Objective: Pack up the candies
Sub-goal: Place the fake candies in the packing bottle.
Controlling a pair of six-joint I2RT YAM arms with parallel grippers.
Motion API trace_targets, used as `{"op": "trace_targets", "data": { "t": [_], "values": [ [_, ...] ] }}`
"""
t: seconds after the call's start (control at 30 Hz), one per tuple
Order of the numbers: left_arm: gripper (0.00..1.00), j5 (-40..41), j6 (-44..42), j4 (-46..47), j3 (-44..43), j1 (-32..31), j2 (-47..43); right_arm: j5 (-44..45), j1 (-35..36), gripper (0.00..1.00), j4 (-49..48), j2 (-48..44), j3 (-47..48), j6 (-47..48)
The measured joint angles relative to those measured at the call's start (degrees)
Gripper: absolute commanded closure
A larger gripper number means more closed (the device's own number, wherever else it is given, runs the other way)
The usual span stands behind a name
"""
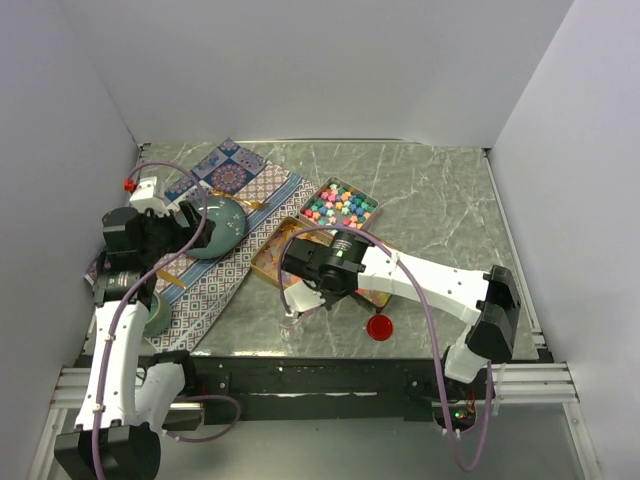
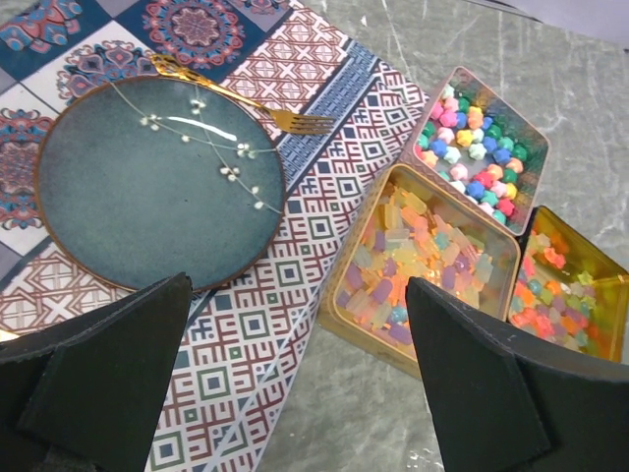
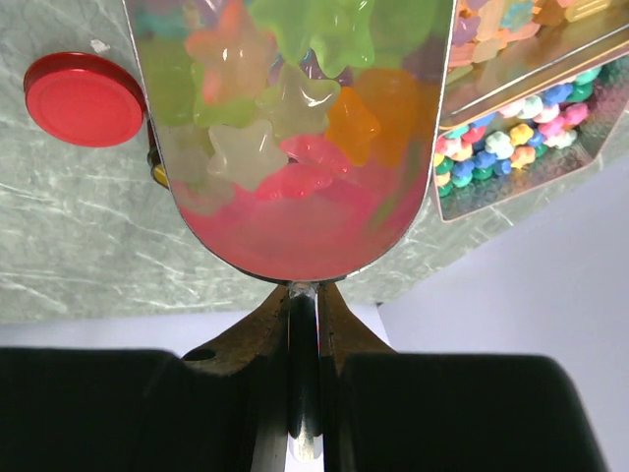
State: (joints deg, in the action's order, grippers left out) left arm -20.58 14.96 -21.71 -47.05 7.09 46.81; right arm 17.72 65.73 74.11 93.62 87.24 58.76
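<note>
My right gripper [image 3: 307, 295] is shut on the thin handle of a metal scoop [image 3: 295, 273], whose bowl is full of translucent star-shaped candies [image 3: 295, 98] in yellow, green, orange and pink. Beyond it lies a tin of opaque pastel candies [image 3: 511, 138]. Three gold tins show in the left wrist view: pastel candies [image 2: 479, 143], translucent yellow-pink candies [image 2: 425, 258] and orange-red-yellow candies [image 2: 565, 290]. My left gripper [image 2: 298, 285] hangs open above the teal plate, with nothing between its fingers [image 2: 108, 364].
A teal plate [image 2: 157, 177] with a gold fork [image 2: 246, 98] at its rim sits on the patterned placemat [image 2: 314, 226]. A red round disc [image 1: 380, 327] lies on the marble table near the front. A small teal cup [image 1: 157, 313] stands at the front left.
</note>
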Motion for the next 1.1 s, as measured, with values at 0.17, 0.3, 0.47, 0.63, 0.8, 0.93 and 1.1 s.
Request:
{"op": "trace_targets", "data": {
  "t": [0.17,0.3,0.47,0.63,0.8,0.93,1.1],
  "values": [
    [0.03,-0.83,0.83,0.13,0.42,0.00,-0.22,1.60,1.05,1.00,0.98,0.94,1.36,-0.50],
    [0.03,-1.18,1.01,0.44,0.81,0.00,-0.26,2.54,1.46,1.00,1.49,2.49,2.69,-1.11],
    [0.03,-1.81,1.31,0.90,0.90,0.00,-0.57,3.82,2.36,1.00,1.70,4.15,4.09,-2.14],
    [0.03,-2.10,1.49,0.90,0.90,-0.26,-0.59,5.99,3.98,1.00,1.92,4.50,4.96,-2.29],
    [0.03,-2.10,1.53,0.90,0.90,-1.20,-0.50,8.13,5.18,1.00,2.01,4.50,5.05,-2.10],
    [0.03,-2.27,1.97,0.90,0.90,-1.95,-0.31,9.35,5.57,1.00,2.16,4.74,5.68,-2.12],
    [0.03,-3.08,2.78,0.90,0.90,-2.32,0.52,10.67,6.05,1.00,2.19,5.01,6.51,-2.21]
  ]
}}
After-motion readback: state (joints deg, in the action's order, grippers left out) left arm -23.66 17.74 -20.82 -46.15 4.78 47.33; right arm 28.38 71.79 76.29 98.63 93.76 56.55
